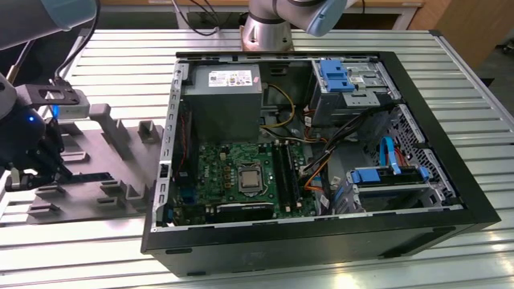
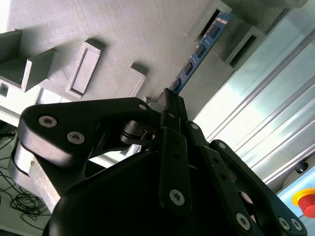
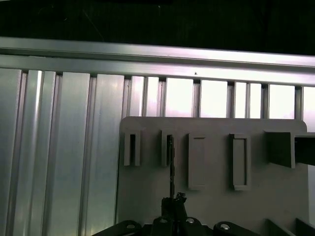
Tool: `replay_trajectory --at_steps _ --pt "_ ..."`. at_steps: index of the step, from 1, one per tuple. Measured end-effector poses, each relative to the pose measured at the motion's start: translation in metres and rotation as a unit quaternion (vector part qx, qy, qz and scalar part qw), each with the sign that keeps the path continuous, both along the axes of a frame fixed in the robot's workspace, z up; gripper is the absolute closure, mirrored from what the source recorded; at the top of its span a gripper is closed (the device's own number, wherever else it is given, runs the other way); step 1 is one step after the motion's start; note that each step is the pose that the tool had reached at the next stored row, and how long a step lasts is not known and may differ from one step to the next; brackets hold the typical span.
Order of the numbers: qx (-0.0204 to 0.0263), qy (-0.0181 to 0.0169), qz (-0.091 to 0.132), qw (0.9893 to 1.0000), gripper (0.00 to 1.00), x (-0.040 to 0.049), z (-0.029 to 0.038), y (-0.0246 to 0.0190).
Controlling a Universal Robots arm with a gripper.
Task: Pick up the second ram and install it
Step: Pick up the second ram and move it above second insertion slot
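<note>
The black links of my pincer [image 2: 168, 101] crowd the foreground of the second wrist view, their tips drawn together on the near end of the second ram [image 2: 199, 51]. From this angle I judge it clamped on the stick, not standing apart from it.

The stick stands on edge and runs straight out from the fingertips, its long axis in line with the pincer's reach. Its far end sits between two raised blocks of the grey fixture [image 2: 123, 34]. In the first wrist view the same stick [image 3: 171, 169] reads as a thin dark line from the tips to a slot in the fixture.

In the exterior view the pincer [image 1: 36, 174] works at the picture's left, over the fixture on the ribbed metal surface [image 1: 120, 54]. The open computer case [image 1: 473, 205] lies well apart toward the exterior view's right. Inside it, the green motherboard [image 1: 216, 162] carries long black slots [image 1: 283, 171] beside the processor socket.
</note>
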State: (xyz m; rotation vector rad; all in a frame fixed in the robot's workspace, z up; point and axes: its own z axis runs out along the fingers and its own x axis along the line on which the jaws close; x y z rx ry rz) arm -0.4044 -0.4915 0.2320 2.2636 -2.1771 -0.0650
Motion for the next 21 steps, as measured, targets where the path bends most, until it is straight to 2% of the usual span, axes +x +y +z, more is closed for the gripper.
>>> replay_trajectory --at_steps 21 --pt "0.0008 0.0000 0.000 1.0000 0.88 0.0000 0.0074 0.0000"
